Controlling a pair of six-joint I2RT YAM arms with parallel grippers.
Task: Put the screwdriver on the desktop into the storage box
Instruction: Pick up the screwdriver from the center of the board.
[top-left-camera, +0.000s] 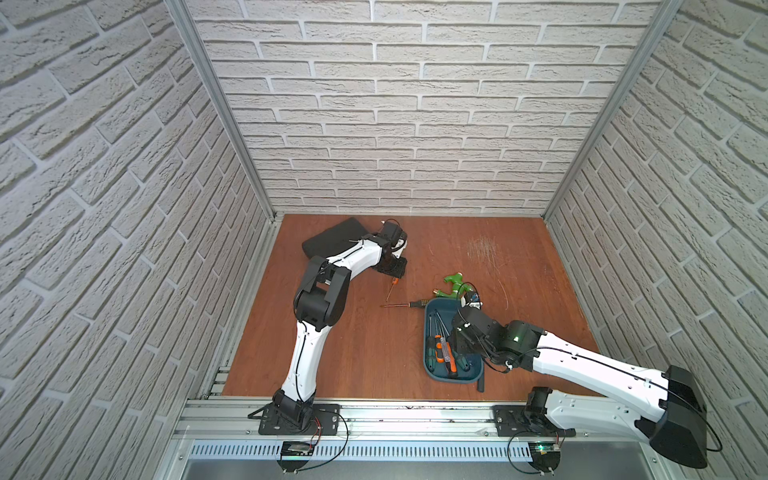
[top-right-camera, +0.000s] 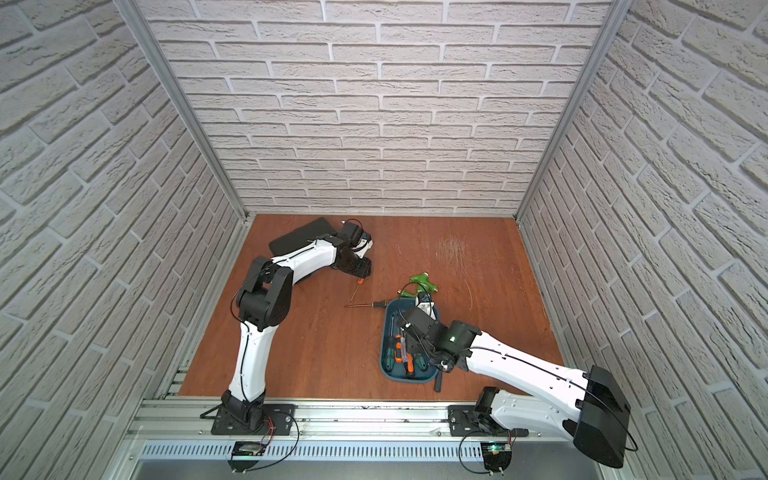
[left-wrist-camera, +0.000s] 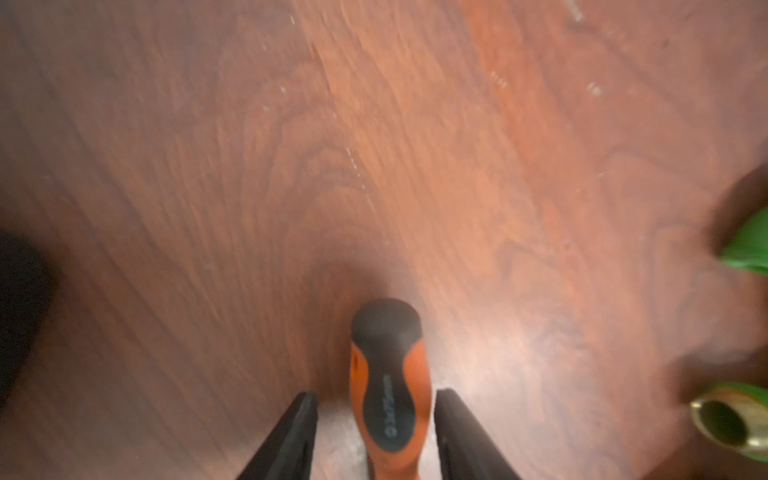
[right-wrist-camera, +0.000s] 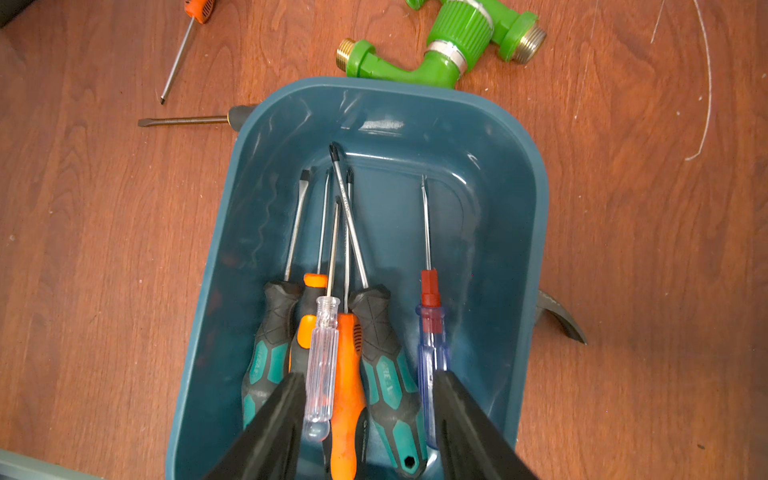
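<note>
On the reddish-brown wood-grain bench (top-left-camera: 374, 353), the shallow teal-blue plastic storage box (top-left-camera: 453, 379) sits right of centre in both top views, with several mixed-handle screwdrivers (top-left-camera: 442, 353) lying lengthwise in it. A black-handled flat-blade screwdriver (top-left-camera: 405, 304) lies at its upper left corner, and a small orange-handled screwdriver (top-left-camera: 390, 289) lies further up-left. A green plastic hose fitting (top-left-camera: 453, 286) lies just above the box, and a black moulded case (top-left-camera: 332, 239) sits at the bench's upper left.

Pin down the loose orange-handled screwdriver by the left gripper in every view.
In a top view: orange-handled screwdriver left of centre on the desktop.
In a top view: same place.
Left wrist: handle between the open jaws of the left gripper.
Right wrist: on bare wood past the storage box.
Shared landmark: green hose fitting.
</note>
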